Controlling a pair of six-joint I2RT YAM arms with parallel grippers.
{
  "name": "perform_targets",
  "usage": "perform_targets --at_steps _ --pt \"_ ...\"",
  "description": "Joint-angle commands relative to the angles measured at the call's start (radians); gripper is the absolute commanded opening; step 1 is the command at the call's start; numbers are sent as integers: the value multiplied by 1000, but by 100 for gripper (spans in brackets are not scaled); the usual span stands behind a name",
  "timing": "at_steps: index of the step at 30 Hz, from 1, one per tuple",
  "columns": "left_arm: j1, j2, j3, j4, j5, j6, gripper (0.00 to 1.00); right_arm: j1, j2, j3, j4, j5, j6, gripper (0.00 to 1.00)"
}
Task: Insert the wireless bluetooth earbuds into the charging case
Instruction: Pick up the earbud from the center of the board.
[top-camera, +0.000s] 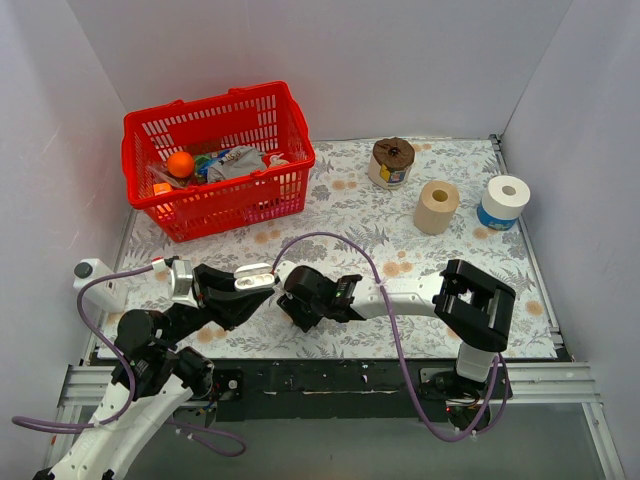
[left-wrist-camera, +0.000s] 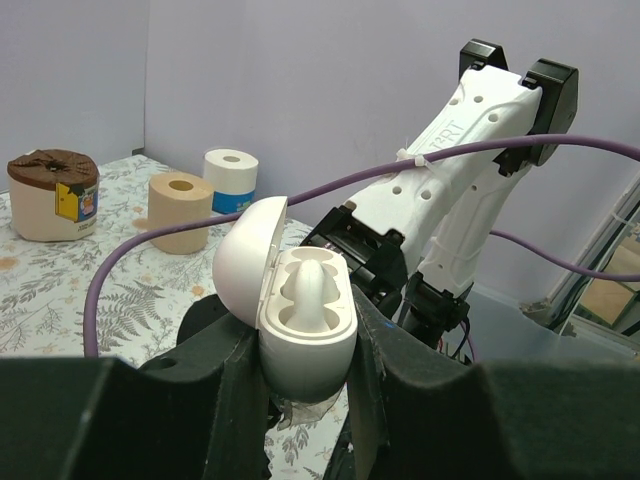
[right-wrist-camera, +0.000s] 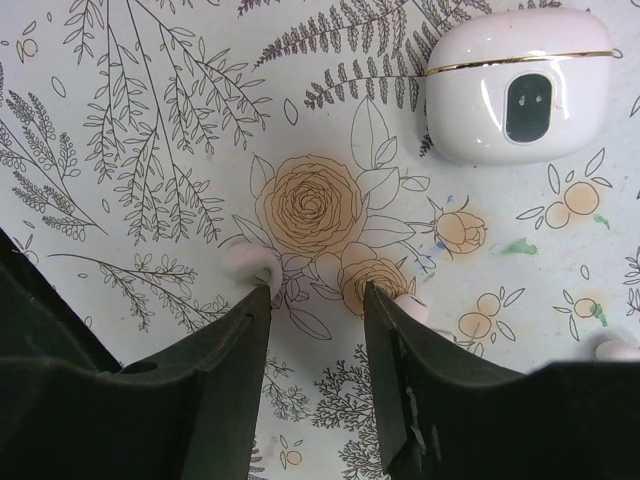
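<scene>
My left gripper (left-wrist-camera: 308, 340) is shut on the charging case (left-wrist-camera: 305, 315), a white rounded case held upright above the table. Its lid (left-wrist-camera: 248, 258) is swung open to the left, and the moulded sockets inside look empty. In the top view the case (top-camera: 255, 275) sits at the left gripper's tip, close to the right gripper (top-camera: 292, 303). My right gripper (right-wrist-camera: 317, 292) hangs open low over the flowered cloth with nothing between its fingers. One pale earbud (right-wrist-camera: 250, 260) lies just beyond the left fingertip. Another earbud (right-wrist-camera: 410, 304) peeks out beside the right finger.
A second, closed pale case (right-wrist-camera: 515, 85) with a gold seam and a dark oval window lies on the cloth beyond the right gripper. A small pale rounded piece (right-wrist-camera: 615, 348) shows at the right edge. The red basket (top-camera: 220, 160) stands back left, three rolls (top-camera: 437, 207) back right.
</scene>
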Motion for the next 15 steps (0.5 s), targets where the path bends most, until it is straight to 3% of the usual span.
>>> perform_targets --at_steps 1,15 --pt "3 -12 -1 -14 -13 -4 0 14 11 35 25 -13 2 50" --pt "3 -14 3 -21 -13 2 0 14 0 70 0 25 0 50"
